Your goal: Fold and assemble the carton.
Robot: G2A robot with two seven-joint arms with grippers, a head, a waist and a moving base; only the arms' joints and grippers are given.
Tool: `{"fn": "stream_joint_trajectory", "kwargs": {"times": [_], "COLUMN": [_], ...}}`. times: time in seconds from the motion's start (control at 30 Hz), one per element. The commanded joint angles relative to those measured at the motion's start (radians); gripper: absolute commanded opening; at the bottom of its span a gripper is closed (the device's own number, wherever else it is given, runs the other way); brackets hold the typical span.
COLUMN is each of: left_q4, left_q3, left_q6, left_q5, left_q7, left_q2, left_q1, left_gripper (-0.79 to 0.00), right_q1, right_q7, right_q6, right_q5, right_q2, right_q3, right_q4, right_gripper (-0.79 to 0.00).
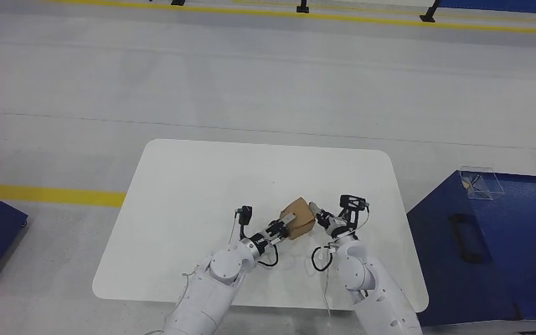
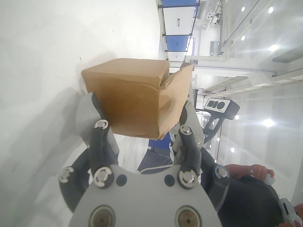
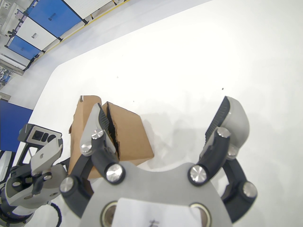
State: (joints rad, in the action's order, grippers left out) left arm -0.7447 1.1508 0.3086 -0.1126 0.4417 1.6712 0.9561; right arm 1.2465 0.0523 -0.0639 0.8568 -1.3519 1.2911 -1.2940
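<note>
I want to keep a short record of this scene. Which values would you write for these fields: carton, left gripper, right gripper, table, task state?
carton: brown carton, partly folded, held up off the table; one flap still stands out from the body
left gripper: left gripper holds the carton, fingers on two opposite sides
right gripper: right gripper is open beside the carton; one finger is at the flap seam, the other is over bare table
table: white table, rounded corners
task state: carton not yet fully closed

Brown carton (image 1: 296, 216), white table (image 1: 209, 193)
Carton plain tan cardboard, unpatterned; yellow floor stripe (image 1: 59, 196) at left edge; dark blue cabinet (image 1: 481, 268) at lower right; pale grey floor (image 1: 251, 84).
</note>
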Motion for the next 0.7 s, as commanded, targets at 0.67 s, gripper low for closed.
{"fn": "stream_joint_trajectory", "kwargs": {"times": [0.67], "left_q4": [0.035], "left_q3": [-0.042], "left_q6": [-0.024], "left_q5": [-0.004], "left_q7": [-0.045], "left_q2": [0.004], "left_q1": [-0.025], "left_gripper": [-0.286], "right_q1": [-0.013], "right_q7": [0.004], "right_q6": [0.033], "right_q5": [0.01], "right_q2": [-0.004], "right_q3": [-0.005], "right_q4": [0.031], "right_gripper": [0.0]}}
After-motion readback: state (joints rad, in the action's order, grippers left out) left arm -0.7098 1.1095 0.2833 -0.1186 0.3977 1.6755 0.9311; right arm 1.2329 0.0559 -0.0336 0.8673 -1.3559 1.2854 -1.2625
